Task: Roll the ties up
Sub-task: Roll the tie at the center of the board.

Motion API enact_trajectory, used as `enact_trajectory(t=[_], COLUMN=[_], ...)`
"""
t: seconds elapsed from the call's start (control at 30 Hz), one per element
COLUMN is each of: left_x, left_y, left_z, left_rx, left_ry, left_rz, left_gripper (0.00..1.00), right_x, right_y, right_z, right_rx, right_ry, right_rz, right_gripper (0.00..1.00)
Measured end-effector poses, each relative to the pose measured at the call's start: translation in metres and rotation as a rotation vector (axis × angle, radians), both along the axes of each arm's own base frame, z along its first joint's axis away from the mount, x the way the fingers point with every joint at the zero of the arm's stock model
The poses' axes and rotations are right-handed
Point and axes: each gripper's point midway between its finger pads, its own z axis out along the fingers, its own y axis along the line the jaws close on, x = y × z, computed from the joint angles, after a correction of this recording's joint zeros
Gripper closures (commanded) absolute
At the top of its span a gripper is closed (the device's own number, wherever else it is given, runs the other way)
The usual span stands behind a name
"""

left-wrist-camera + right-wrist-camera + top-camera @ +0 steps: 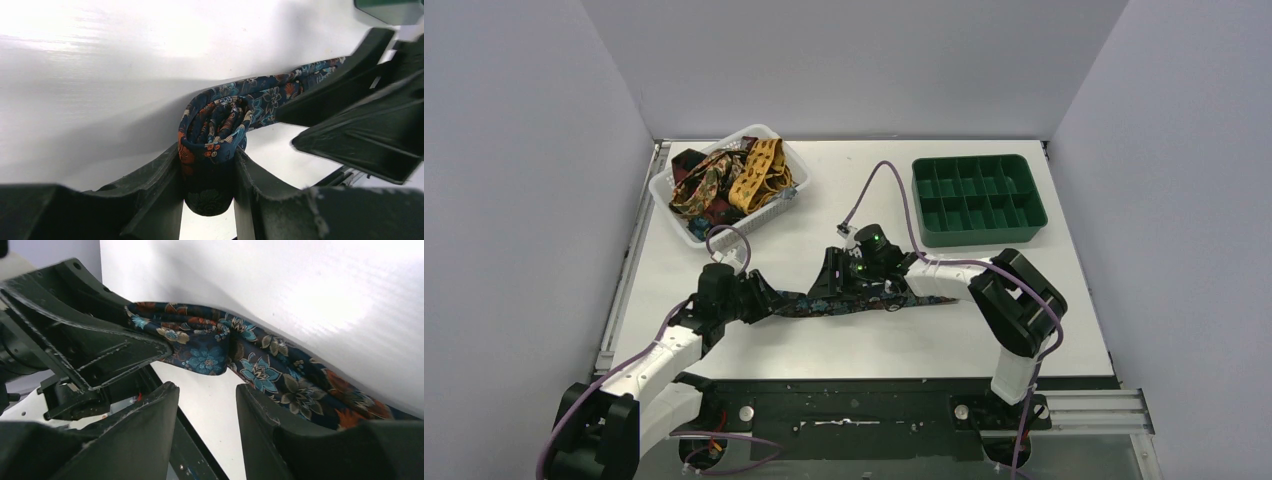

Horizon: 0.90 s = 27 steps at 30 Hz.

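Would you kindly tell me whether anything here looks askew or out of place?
The rolled end of the floral tie, pinched in the left claw, looks loose and lopsided, its layers bunched rather than evenly wound. The other ties lie tangled in the white basket. Nothing looks spilled.

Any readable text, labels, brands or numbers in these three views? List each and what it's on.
None readable in any view.
floral tie: flower print only, no brand tag showing.
ties in the white basket: patterns only; any tag is too small to tell.
green tray: plain, no marking.
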Motion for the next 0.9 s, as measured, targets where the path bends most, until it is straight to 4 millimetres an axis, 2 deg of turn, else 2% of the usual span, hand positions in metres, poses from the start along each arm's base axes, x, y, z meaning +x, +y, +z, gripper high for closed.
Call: enact_trajectory(t=[0.13, 0.23, 0.5, 0.9], left_x=[0.000, 0.000, 0.001, -0.004], left_y=[0.007, 0.008, 0.004, 0.020], left_z=[0.003, 0.006, 0.019, 0.021], left_rx=[0.063, 0.121, 0.311, 0.538], left_ry=[0.021, 0.034, 0.051, 0.093], left_rz=[0.011, -0.004, -0.068, -0.072], left_gripper=[0.66, 0.66, 0.66, 0.66], right_x=[0.019, 0.027, 0.026, 0.029], right_y=[-0.005, -0.011, -0.027, -0.032], right_z=[0.015, 0.012, -0.006, -0.009], right_rx=[-0.031, -0.080, -0.174, -0.195], right_ry=[-0.087, -0.112, -0.089, -0.087], right_rz=[-0.036, -0.059, -0.082, -0.100], right_gripper=[0.56, 0.57, 0.57, 0.56])
